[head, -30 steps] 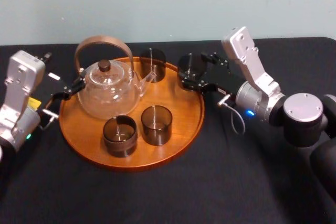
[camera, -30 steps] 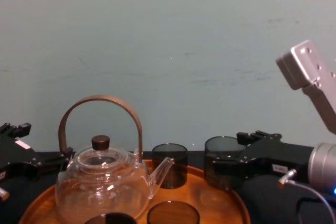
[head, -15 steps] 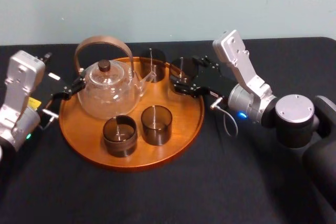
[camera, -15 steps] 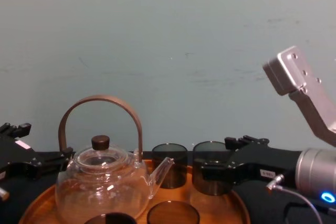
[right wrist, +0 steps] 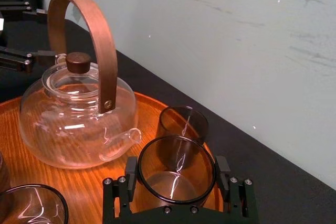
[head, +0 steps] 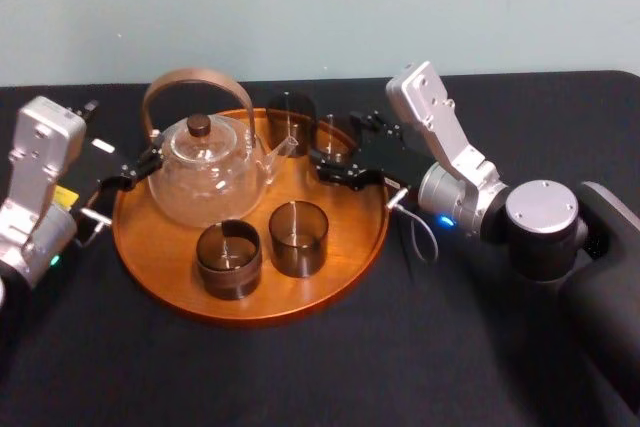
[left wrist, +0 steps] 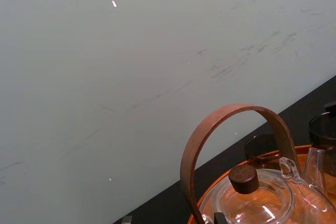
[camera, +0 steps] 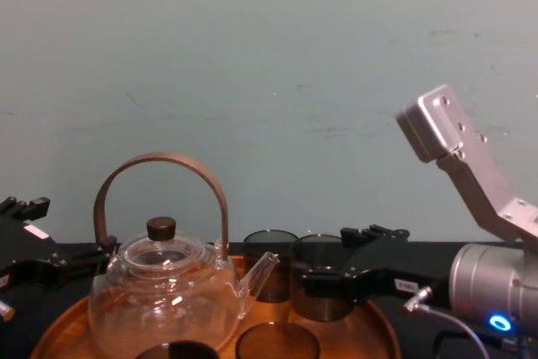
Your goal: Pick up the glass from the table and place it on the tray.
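A dark smoky glass (head: 330, 137) is held over the back right part of the round orange-brown tray (head: 160, 277), with my right gripper (head: 333, 145) shut on its sides. In the right wrist view the glass (right wrist: 176, 182) sits upright between the two black fingers (right wrist: 131, 174), low above the wood. From the chest the glass (camera: 318, 251) hangs just inside the tray's far rim; whether it touches the tray I cannot tell. My left gripper (head: 128, 175) is idle at the tray's left edge, above the black table (head: 450, 347).
A glass teapot (head: 205, 172) with a wooden hoop handle stands on the tray's back left. Three more dark glasses are on the tray: one at the back (head: 292, 125), close beside the held glass, and two at the front (head: 298, 237) (head: 228, 259). A pale wall stands behind.
My right gripper has carried the glass leftward, from beside the tray's right rim to over the tray near the back glass, and lower. The left arm has not moved.
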Robot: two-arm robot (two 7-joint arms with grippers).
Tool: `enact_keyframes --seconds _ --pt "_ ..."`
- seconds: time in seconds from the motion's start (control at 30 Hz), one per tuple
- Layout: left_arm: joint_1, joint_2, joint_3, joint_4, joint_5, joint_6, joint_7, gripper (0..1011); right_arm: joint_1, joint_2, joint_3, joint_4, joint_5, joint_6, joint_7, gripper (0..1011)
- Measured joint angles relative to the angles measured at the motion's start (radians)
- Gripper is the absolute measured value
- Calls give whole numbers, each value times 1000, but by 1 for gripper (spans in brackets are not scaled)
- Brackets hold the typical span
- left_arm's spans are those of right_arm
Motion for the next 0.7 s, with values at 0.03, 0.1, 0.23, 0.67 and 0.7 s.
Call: enact_keyframes --seconds 0.03,0.1,0.23,0.67,0.7 --pt "0 0 0 0 0 0 0 1010 2 -2 -3 4 -1 -1 1 913" --pt "0 0 0 0 0 0 0 1010 5 -5 -5 9 -3 -3 1 913" --pt "0 0 0 0 0 0 0 1010 11 -11 -10 22 -6 -8 2 913" --pt "0 0 0 0 0 0 0 1010 17 -23 -22 55 -15 -19 1 913" --pt "0 0 0 0 0 0 0 1010 17 -24 -23 57 -16 -19 0 913"
